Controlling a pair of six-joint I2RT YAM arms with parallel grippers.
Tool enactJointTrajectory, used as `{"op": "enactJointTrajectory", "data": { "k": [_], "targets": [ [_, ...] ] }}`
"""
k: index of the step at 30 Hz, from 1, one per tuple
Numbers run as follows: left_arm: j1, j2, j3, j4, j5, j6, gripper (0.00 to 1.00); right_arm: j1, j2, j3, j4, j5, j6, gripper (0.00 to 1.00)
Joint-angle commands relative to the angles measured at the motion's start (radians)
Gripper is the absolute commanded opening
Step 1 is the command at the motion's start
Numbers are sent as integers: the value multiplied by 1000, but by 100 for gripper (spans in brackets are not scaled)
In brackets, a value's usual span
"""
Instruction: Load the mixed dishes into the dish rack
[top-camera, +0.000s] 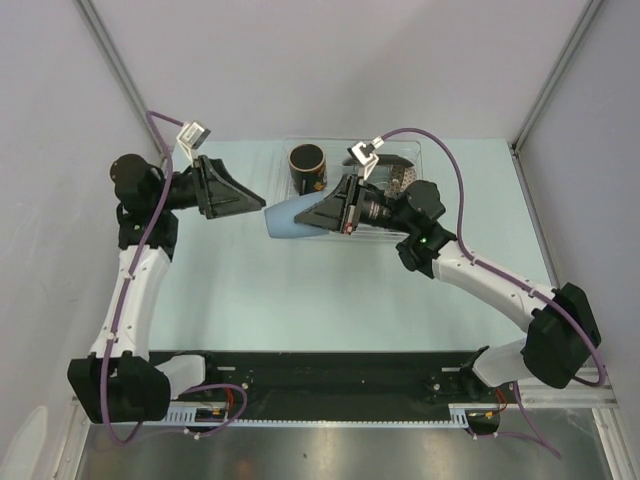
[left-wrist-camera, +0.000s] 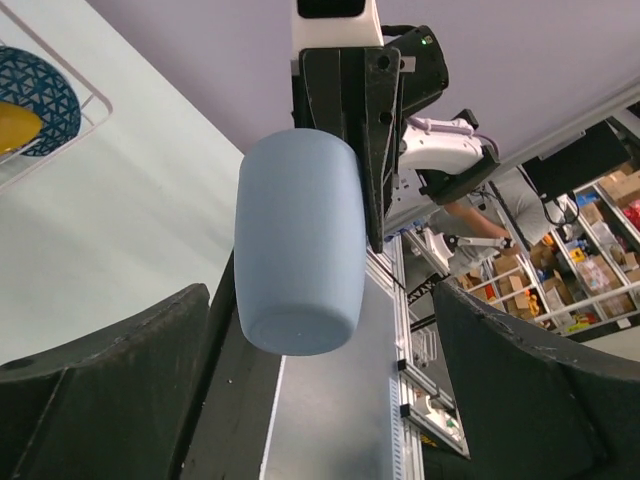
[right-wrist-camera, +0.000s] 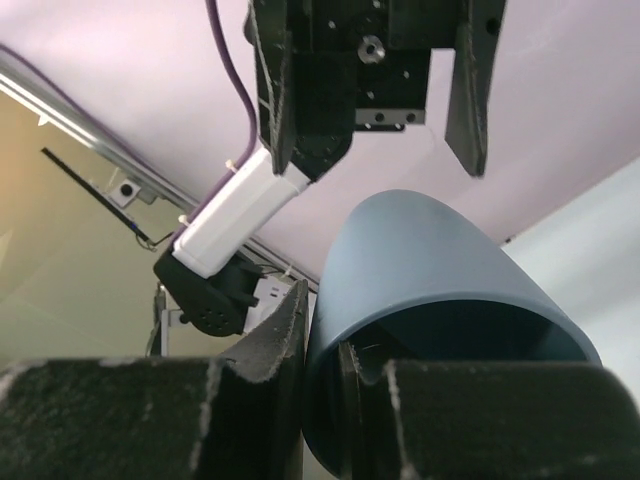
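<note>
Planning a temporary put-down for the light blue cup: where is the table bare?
Bare: the near half of the pale green table, from the light blue cup down to the black mounting bar, and the strip right of the clear plastic dish rack. Crowded: the rack itself, holding the dark mug, with the right arm over it.

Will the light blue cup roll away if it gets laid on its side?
Probably: the smooth, round light blue cup shows no handle, so sideways it would likely roll. It seems stiff, undented where the right gripper pinches just its rim, one finger inside, one outside. That thin grip might slip.
</note>
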Motion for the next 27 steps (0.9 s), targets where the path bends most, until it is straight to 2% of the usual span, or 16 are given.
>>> {"op": "enactJointTrajectory", "data": {
  "k": [1,2,5,11,18,27],
  "targets": [
    [-40,-38,29,-50,21,63,100,-7,25,12,258,-9,105,0],
    [-44,-38,29,-111,17,114,100,-7,35,12,278,-8,124,0],
    [-46,-32,23,-160,7,161,100,-7,75,12,361,-2,185,0],
    [-100,-30,35,-158,-13,165,100,-7,119,12,419,30,208,0],
    [-130,-21,23,-158,-35,175,100,4,211,15,605,86,302,0],
    [-146,-10,24,-154,-58,191,100,29,256,38,610,98,303,0]
  ]
}}
